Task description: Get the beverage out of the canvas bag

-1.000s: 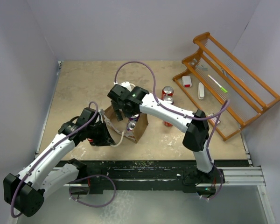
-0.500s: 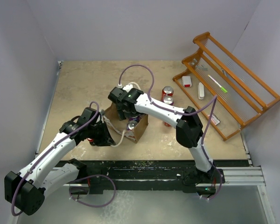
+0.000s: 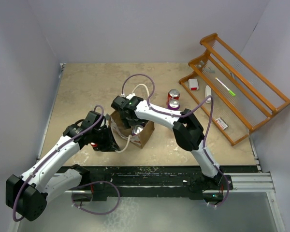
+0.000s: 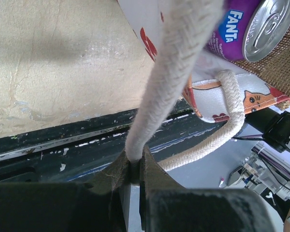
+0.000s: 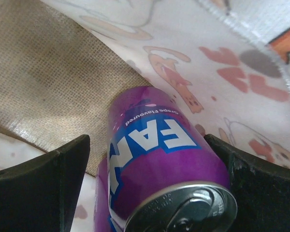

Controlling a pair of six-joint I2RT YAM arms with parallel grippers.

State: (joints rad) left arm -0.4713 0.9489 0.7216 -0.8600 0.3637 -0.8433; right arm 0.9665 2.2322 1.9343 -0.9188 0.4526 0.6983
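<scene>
Left end effector (image 4: 133, 166) is pinching the white loop handle (image 4: 171, 77) of the canvas bag (image 3: 146, 134); right end effector (image 5: 147, 169) is gaping wide, straddling the purple Fanta can (image 5: 154, 145) sitting inside the bag.

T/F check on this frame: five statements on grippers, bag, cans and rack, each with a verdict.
1. The left gripper is shut on a white loop handle of the canvas bag. True.
2. The right gripper is clamped on the purple can. False: it is open, with one finger on either side of the can.
3. The purple can sits inside the bag. True.
4. The wooden rack stands at the table's left side. False: it is on the right.
5. Outside the bag, red cans stand on the table. True.
</scene>
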